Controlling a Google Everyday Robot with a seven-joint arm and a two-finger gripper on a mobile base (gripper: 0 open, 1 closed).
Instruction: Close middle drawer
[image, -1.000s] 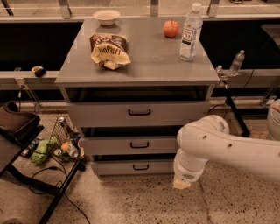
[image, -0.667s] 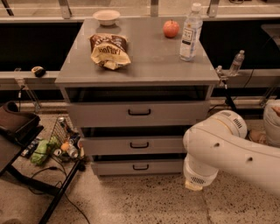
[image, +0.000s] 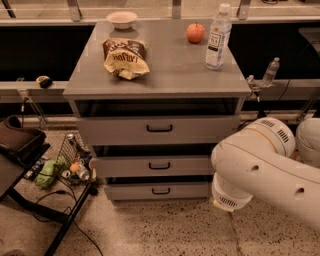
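The grey cabinet (image: 165, 75) has three drawer fronts. The middle drawer (image: 125, 166) is the mid-sized front with a small black loop handle (image: 159, 165). It stands a little out from the cabinet, with a dark gap above it. My white arm (image: 260, 165) fills the lower right, to the right of the drawers and apart from them. My gripper is in view, at the arm's end.
The top drawer (image: 115, 131) sticks out furthest; the bottom drawer (image: 130, 191) is the narrowest front. On the cabinet top are a chips bag (image: 124, 57), a bowl (image: 121, 19), an apple (image: 195, 33) and a water bottle (image: 218, 37). A wire basket of cans (image: 75, 160) stands at the left.
My arm has swung to the right, away from the drawer fronts. The drawers have not moved.
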